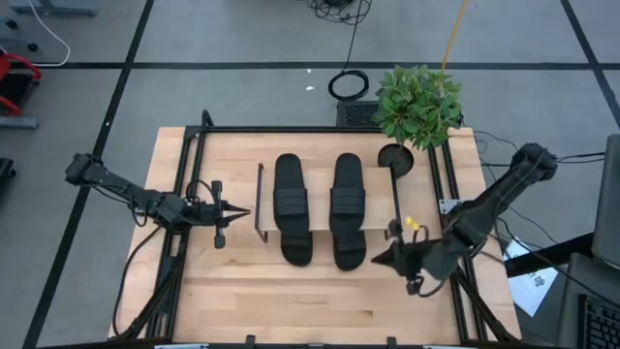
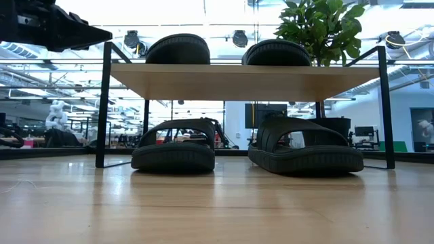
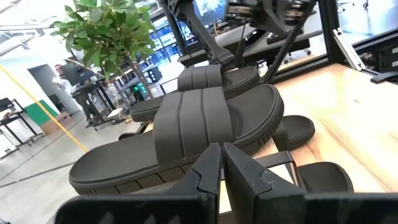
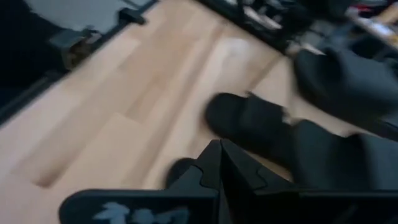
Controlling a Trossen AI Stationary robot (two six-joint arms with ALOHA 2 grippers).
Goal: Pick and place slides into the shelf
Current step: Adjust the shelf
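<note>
Both grippers are closed and empty: the left gripper (image 1: 235, 212) hangs just outside the shelf's (image 1: 320, 231) left end frame, the right gripper (image 1: 381, 259) near its right front corner. All four slides are on the shelf, two slides on top (image 2: 178, 49) and two on the counter beneath the board (image 2: 173, 146). The likeliest risk seems to be a retreating arm clipping the thin frame and jolting the top pair off.

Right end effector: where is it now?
High view: the right end effector, shut and empty, sits at the table's right front, just right of the right slide's front end.
</note>
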